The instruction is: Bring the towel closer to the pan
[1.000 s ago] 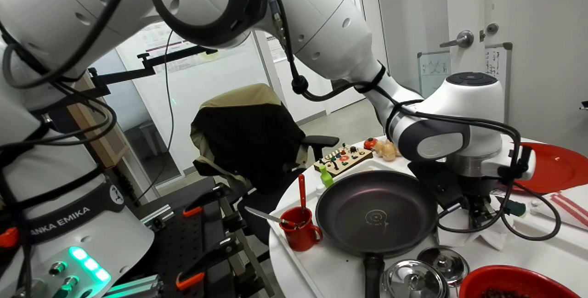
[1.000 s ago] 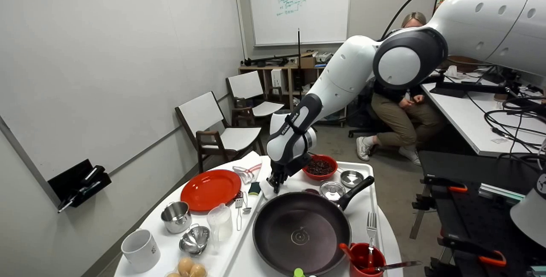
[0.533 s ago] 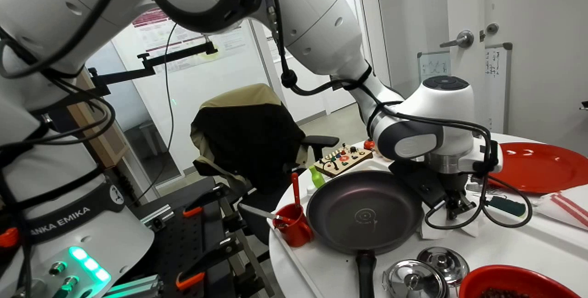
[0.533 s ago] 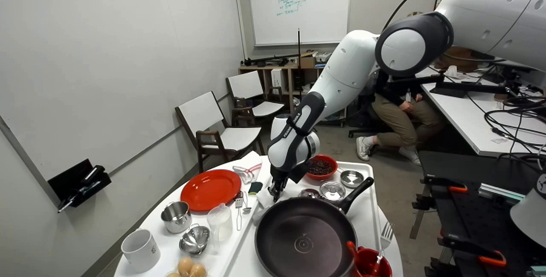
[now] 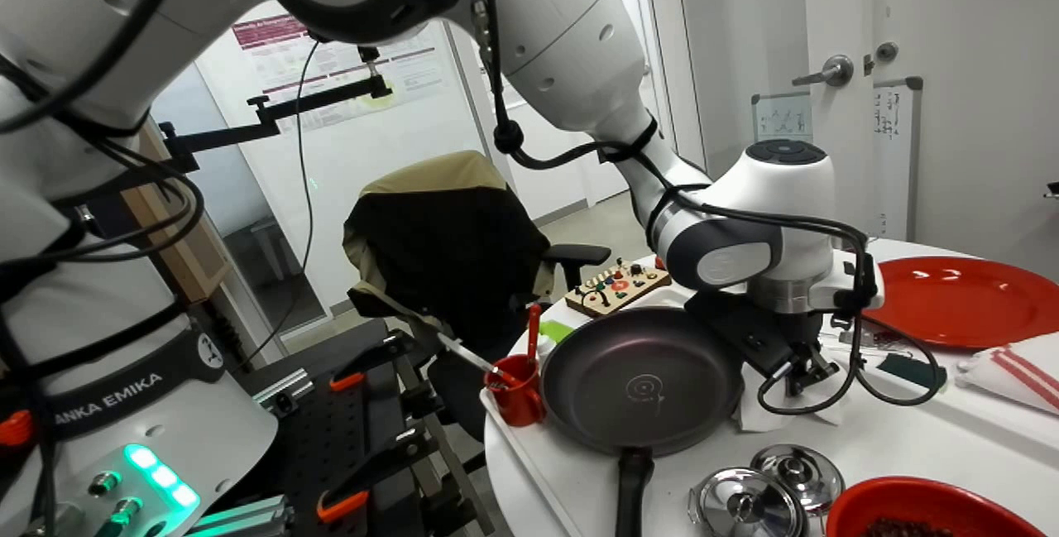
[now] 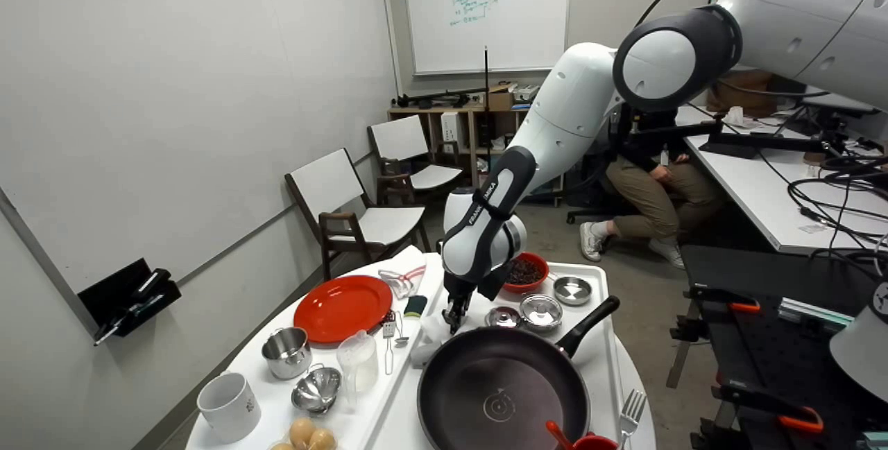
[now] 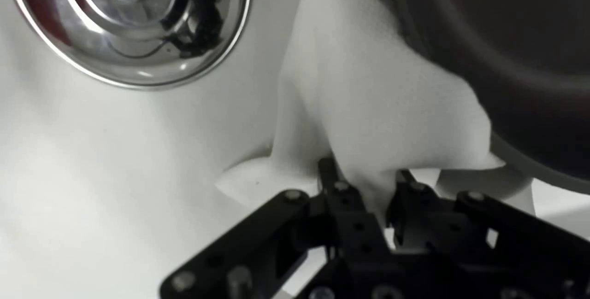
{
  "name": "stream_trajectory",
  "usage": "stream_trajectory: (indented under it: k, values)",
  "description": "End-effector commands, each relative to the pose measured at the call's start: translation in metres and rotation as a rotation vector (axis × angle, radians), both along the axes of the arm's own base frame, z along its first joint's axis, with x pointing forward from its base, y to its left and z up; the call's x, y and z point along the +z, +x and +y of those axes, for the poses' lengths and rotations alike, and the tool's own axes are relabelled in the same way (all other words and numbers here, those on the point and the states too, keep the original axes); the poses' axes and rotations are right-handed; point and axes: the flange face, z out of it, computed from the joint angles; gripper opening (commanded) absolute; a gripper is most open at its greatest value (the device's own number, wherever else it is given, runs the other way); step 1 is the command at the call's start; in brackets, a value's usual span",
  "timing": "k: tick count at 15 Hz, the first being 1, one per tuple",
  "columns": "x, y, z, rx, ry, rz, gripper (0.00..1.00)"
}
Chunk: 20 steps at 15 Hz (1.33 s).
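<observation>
Pinching a crumpled white cloth towel [image 7: 364, 101] between its fingertips, the robot's black two-fingered gripper [image 7: 366, 171] holds the fabric just beside the rim of the large, round, dark grey, long-handled frying pan [image 5: 641, 380], with a shiny, round steel lid [image 7: 138, 36] lying near the towel.

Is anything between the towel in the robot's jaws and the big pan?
Nothing visible: in the wrist view, the towel reaches right up to the pan; the steel lid lies off to the side.
</observation>
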Motion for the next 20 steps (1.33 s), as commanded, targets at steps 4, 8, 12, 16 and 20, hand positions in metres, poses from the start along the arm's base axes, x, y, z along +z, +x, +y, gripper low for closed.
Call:
stream_trajectory:
  k: [4, 8, 12, 16, 20]
  values:
    - [0.002, -0.016, 0.004, 0.025, 0.001, 0.03, 0.55]
    - [0.001, -0.021, 0.003, 0.022, -0.003, 0.037, 0.86]
    - [0.009, -0.022, -0.002, 0.013, -0.024, 0.023, 1.0]
    - [0.049, -0.028, -0.006, -0.017, -0.043, 0.016, 1.0]
    - [0.099, -0.039, -0.009, -0.025, -0.074, -0.007, 1.0]
